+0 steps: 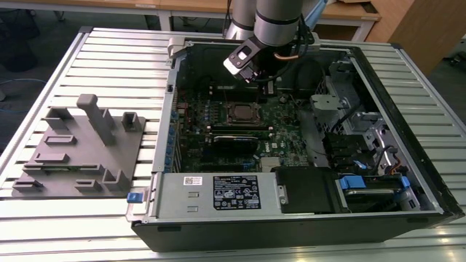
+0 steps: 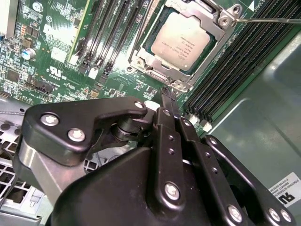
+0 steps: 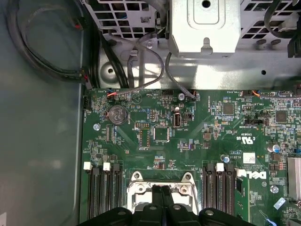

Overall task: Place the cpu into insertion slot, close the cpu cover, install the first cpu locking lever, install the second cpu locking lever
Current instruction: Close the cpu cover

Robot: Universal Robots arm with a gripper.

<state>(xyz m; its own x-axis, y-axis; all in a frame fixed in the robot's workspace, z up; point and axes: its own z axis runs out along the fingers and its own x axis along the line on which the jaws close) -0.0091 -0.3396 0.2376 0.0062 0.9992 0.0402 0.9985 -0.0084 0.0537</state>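
The cpu (image 2: 183, 40) lies flat in the insertion slot (image 2: 141, 60), its grey metal top showing through the window of the cpu cover (image 2: 162, 67), which lies down over it. A thin metal lever (image 2: 269, 20) runs out from the socket's corner screw. My gripper (image 2: 168, 95) hovers above the board just beside the socket, fingers pressed together and holding nothing. In the first wrist view the gripper (image 3: 162, 189) hangs over the slot's silvery rim (image 3: 139, 184). In the exterior view the gripper (image 1: 258, 79) is above and behind the cpu (image 1: 243, 113).
Black memory slots (image 2: 235, 61) flank the socket on both sides. The open computer case (image 1: 306, 218) holds a power supply (image 1: 218, 192), drive cages (image 1: 357, 125) and cables (image 3: 42, 52). A grey fixture block (image 1: 80, 147) sits on the slatted table at the exterior view's left.
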